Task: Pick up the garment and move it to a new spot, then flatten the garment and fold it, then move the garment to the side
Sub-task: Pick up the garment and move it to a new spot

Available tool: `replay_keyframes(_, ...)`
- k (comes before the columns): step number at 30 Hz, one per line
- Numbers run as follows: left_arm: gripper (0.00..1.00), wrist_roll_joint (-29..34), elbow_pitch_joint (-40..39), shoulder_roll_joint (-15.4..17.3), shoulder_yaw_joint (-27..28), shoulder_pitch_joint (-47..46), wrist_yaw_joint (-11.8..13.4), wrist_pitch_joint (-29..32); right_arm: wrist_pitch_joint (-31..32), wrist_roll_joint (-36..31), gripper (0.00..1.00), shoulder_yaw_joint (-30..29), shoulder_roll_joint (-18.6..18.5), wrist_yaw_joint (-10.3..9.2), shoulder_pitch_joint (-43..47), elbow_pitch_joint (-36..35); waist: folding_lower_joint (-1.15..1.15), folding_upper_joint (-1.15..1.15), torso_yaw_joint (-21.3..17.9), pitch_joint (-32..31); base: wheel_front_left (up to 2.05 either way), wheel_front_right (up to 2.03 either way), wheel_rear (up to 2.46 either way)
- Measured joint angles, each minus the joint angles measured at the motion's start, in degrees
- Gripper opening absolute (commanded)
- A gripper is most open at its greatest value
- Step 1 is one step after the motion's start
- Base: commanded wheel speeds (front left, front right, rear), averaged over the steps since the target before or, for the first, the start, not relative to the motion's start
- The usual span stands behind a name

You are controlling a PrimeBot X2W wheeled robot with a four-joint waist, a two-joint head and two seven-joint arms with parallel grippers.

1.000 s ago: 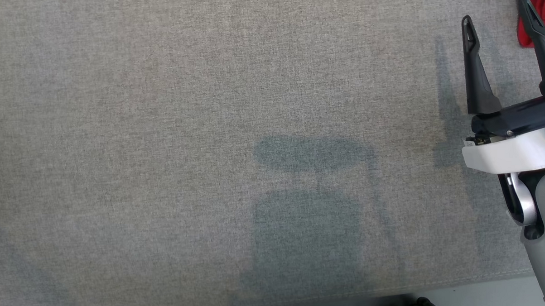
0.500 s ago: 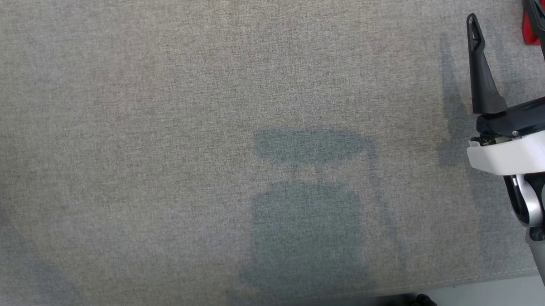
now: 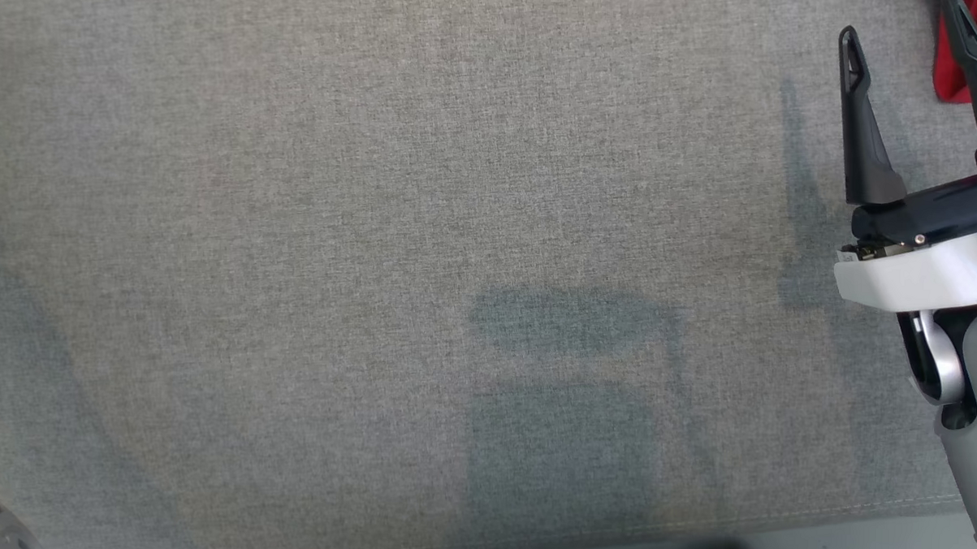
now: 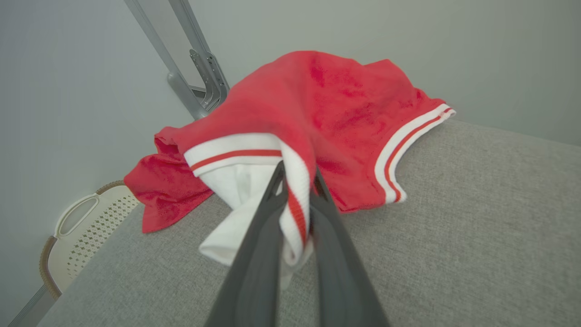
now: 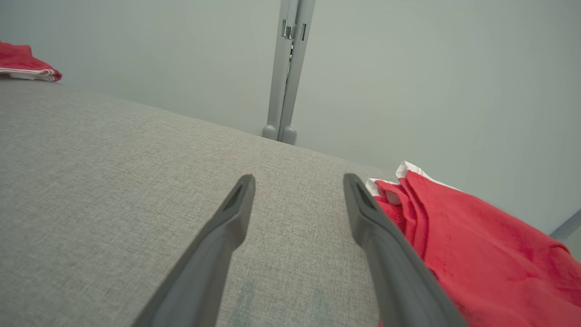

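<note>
Garment point(image 4: 327, 100) hem pinched in L end effector point(image 4: 295, 181), R end effector point(image 5: 298, 179) wide open, poss. touching red cloth point(image 5: 476, 245)

A cream basket point(image 4: 91, 234) sits beside the grey surface point(image 4: 476, 227).

Right gripper point(image 3: 900, 21), fingers point(image 3: 863, 141) apart, beside red garment point(image 3: 950, 79) on grey surface point(image 3: 376, 222)

No text, label, brand, number or sign can be read, neither on the garment point(image 4: 345, 104) nor on the grey fabric surface point(image 3: 376, 222) under it
</note>
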Motion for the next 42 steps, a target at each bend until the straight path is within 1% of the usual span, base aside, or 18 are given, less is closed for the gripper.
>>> replay_keyframes(4,0.0,0.1,-2.0,0.0,-1.3,-0.7,-0.1,-1.2,-1.1,0.2,1.0,0.3,0.6,-0.1,0.0,1.6,0.0,0.0,0.5,-2.0,0.0,0.0,0.0)
replay_keyframes(6,0.0,-0.1,-0.9,0.9,-1.7,-1.6,-1.6,-2.1,-1.5,0.2,1.0,0.6,1.2,-0.24,0.0,2.4,0.0,0.0,0.8,-3.2,0.0,0.0,0.0)
replay_keyframes(9,0.0,-0.4,-0.2,2.3,-2.2,-2.5,-3.2,-3.7,-2.2,0.6,1.0,1.1,1.8,-0.24,0.0,3.8,0.0,0.0,1.1,-5.1,0.0,0.0,0.0)
replay_keyframes(16,0.0,-2.0,1.4,2.3,-4.8,-4.3,-7.7,-6.9,-3.8,1.7,1.0,1.9,3.7,-0.24,0.1,7.3,-0.01,0.0,1.6,-10.1,0.0,0.0,0.0)
replay_keyframes(23,0.0,-2.5,3.0,2.4,-8.1,-7.1,-11.9,-8.2,-4.7,3.4,1.0,3.0,5.8,-0.2,1.1,10.5,-0.01,0.0,1.6,-15.6,0.0,0.0,0.0)
replay_keyframes(28,0.0,-4.1,2.6,2.1,-9.5,-9.6,-12.7,-10.7,-5.3,4.2,1.0,3.2,6.9,-0.19,2.4,12.7,-0.01,0.0,1.2,-19.6,0.0,0.0,0.0)
replay_keyframes(33,0.0,-6.6,1.1,0.0,-11.4,-10.7,-13.4,-13.0,-5.7,4.6,1.0,3.3,7.3,-0.19,4.0,14.8,-0.01,0.0,0.5,-23.6,0.0,0.0,0.0)
replay_keyframes(35,0.0,-6.9,1.0,-1.2,-12.4,-10.7,-13.7,-13.3,-5.7,4.8,1.0,3.3,7.6,-0.19,4.8,15.4,-0.01,0.0,0.3,-25.2,0.0,0.0,0.0)
replay_keyframes(36,0.0,-6.9,1.0,-1.2,-12.4,-10.7,-13.7,-13.3,-5.7,4.8,1.0,3.3,7.6,-0.19,4.8,15.4,-0.01,0.0,0.3,-25.2,0.0,0.0,0.0)
replay_keyframes(37,0.0,-7.2,0.8,-1.8,-13.4,-10.7,-13.7,-13.5,-5.8,5.0,1.0,3.3,8.0,-0.19,5.5,16.2,-0.01,0.0,0.0,-26.8,0.0,0.0,0.0)
replay_keyframes(42,0.0,-7.1,0.3,-2.0,-15.5,-10.2,-13.9,-13.5,-6.2,5.3,1.0,3.6,8.9,-0.19,7.0,17.0,-0.01,0.0,-0.5,-30.1,0.0,0.0,0.0)
